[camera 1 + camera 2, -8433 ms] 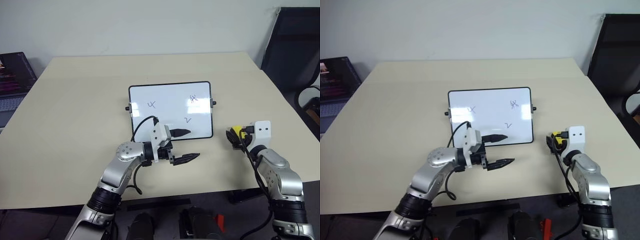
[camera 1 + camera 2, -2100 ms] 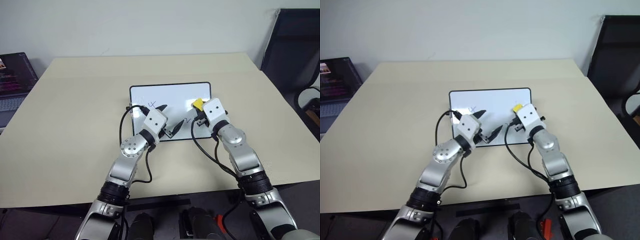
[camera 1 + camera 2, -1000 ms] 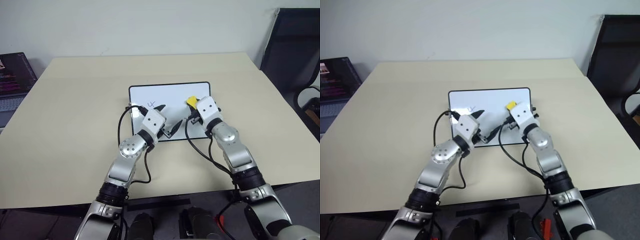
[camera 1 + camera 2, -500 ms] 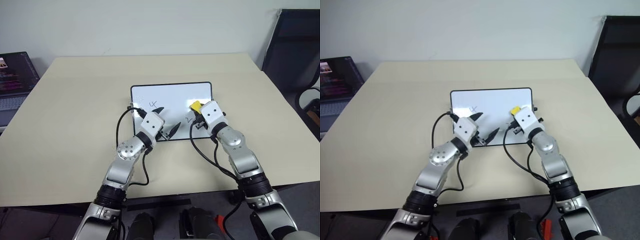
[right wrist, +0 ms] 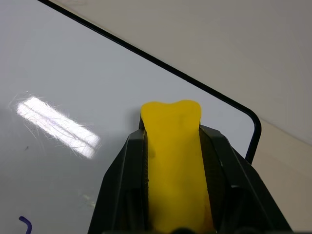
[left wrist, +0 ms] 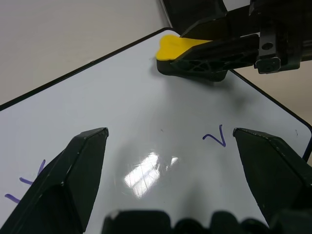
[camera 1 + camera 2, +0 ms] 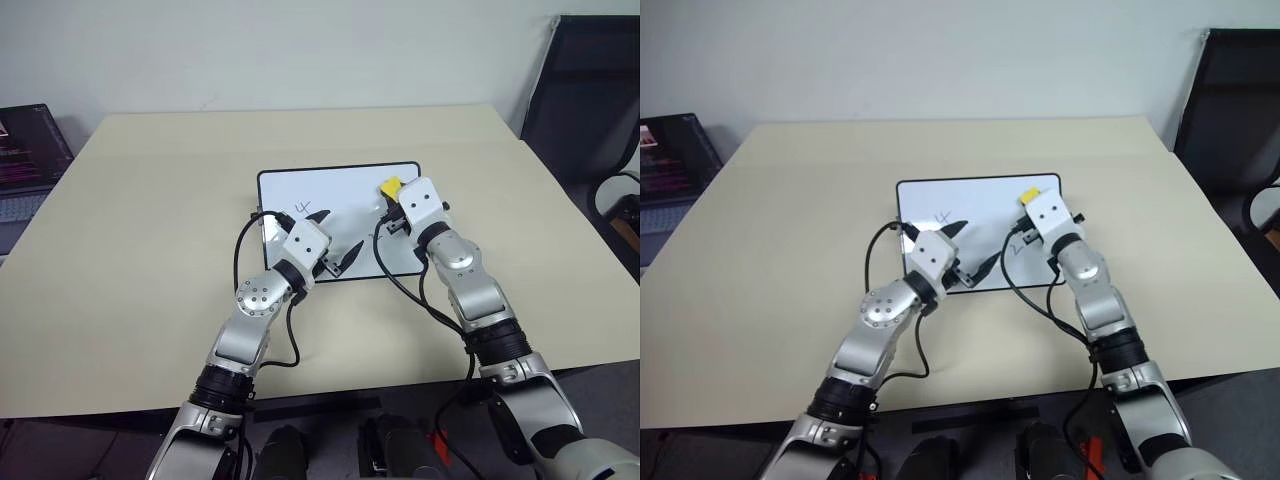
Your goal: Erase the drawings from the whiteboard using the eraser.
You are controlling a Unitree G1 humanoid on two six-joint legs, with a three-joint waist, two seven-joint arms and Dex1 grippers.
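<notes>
The whiteboard (image 7: pixel 335 185) lies flat in the middle of the tan table. My right gripper (image 7: pixel 392 192) is shut on the yellow eraser (image 7: pixel 389 186), which rests on the board near its far right corner (image 5: pixel 171 146). Two of the drawings show: a scribble on the board's left part (image 7: pixel 304 210) and a small V mark (image 6: pixel 215 139) nearer the front. My left gripper (image 7: pixel 338 232) hovers open over the board's near half with nothing between its fingers (image 6: pixel 80 163). The board around the eraser (image 6: pixel 178 46) is plain white.
A laptop (image 7: pixel 25 150) sits off the table's left side. A black chair (image 7: pixel 590 100) stands at the right. Cables loop from both wrists over the board's left and front edges. Bare tabletop (image 7: pixel 150 220) surrounds the board.
My right gripper has carried the eraser from the right of the table onto the board, then toward its far right corner. The scribble once there no longer shows. The left gripper has shifted and turned.
</notes>
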